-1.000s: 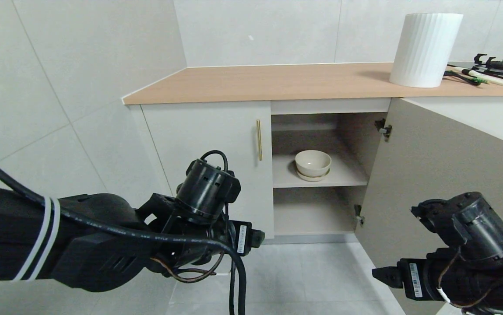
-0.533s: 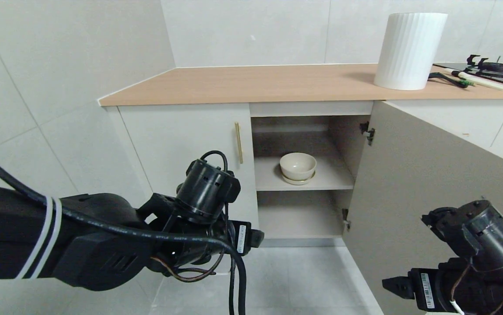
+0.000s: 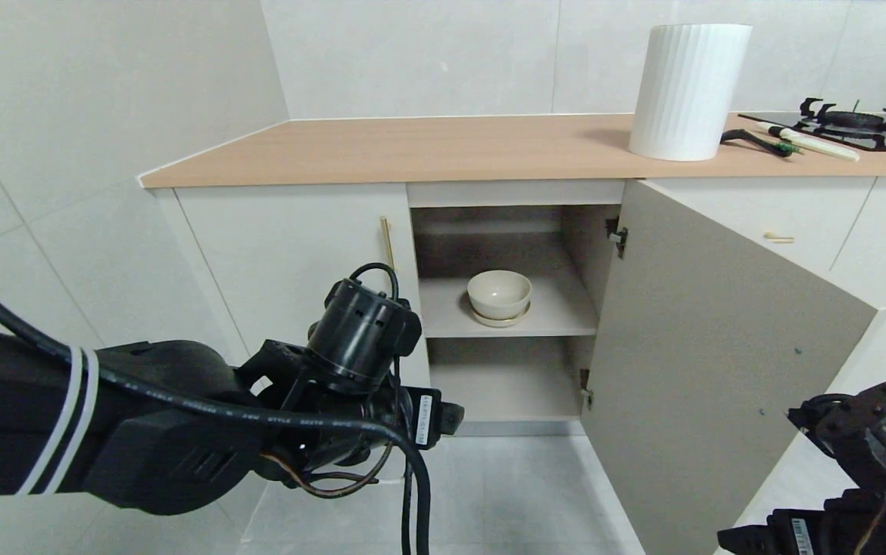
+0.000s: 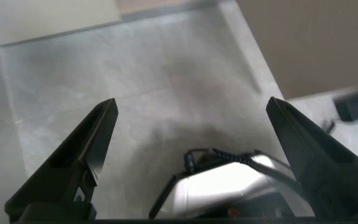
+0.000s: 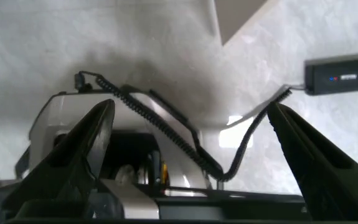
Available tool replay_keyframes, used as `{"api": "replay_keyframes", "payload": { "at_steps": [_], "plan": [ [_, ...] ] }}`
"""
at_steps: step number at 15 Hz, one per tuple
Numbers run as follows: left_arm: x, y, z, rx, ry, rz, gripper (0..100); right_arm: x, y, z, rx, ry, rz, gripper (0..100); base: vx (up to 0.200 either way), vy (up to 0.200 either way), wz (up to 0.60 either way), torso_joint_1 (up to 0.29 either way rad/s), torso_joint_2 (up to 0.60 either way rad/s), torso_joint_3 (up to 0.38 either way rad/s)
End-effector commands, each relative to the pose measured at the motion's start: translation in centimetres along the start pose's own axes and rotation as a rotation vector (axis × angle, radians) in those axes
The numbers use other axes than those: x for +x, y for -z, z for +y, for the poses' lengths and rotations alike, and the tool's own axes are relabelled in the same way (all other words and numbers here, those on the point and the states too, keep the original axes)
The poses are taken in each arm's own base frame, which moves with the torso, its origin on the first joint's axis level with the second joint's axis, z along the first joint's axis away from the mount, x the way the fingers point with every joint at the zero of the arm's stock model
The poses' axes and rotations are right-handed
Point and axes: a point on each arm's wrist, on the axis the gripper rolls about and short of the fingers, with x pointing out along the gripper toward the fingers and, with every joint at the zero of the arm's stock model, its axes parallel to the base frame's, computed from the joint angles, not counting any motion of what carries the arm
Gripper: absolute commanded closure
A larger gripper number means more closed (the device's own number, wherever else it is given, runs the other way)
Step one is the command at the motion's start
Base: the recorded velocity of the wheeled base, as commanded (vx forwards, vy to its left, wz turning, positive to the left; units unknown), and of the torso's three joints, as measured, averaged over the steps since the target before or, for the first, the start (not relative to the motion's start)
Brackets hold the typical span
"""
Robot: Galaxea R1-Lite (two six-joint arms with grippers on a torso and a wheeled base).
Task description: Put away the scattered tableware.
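1. The desk (image 3: 412,146) is a wood-topped run of kitchen units. It spans the upper half of the frame from centre-left to the right edge.
2. The cabinet door (image 3: 705,347) stands swung open right of centre, showing two shelves inside.
3. A white ribbed canister (image 3: 688,91) stands upright on the desk at upper right. A gas hob (image 3: 859,122) lies beyond it at the far right edge.
4. The left tool (image 4: 191,102) hangs low at lower left, its fingers spread wide over pale floor tiles.
5. The right tool (image 5: 191,106) sits in the lower right corner, fingers likewise wide, above the floor.
6. The bowl (image 3: 499,293) — cream, upright — rests on a small plate (image 3: 498,321) on the upper shelf (image 3: 558,308), at frame centre, well apart from both tools.
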Motion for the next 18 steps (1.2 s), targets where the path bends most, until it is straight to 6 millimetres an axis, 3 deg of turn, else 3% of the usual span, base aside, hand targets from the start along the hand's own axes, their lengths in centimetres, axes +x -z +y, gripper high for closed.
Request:
{"api": "replay_keyframes", "payload": {
  "at_steps": [1,8,10,14,18],
  "plan": [
    [-0.1,-0.1,0.0,-0.002,0.003,-0.005,0,-1.2,-0.6,-2.1,0.114,0.038,-0.049,0,0.0,0.0,0.0,0.0,0.0,0.0],
    [-0.4,-0.3,0.1,-0.008,0.005,-0.015,0,-2.2,-3.9,-7.0,0.4,0.201,-0.181,0,0.0,0.0,0.0,0.0,0.0,0.0],
    [-0.5,-0.3,0.1,-0.009,0.005,-0.016,0,-2.3,-5.9,-8.5,0.491,0.244,-0.263,0,0.0,0.0,0.0,0.0,0.0,0.0],
    [-0.6,-0.4,0.2,-0.011,0.005,-0.019,0,0.2,-9.0,-10.4,0.54,0.298,-0.314,0,0.0,0.0,0.0,0.0,0.0,0.0],
    [-0.6,-0.5,0.3,-0.016,0.005,-0.026,0,2.7,-12.0,-10.8,0.551,0.288,-0.345,0,0.0,0.0,0.0,0.0,0.0,0.0]
  ]
}}
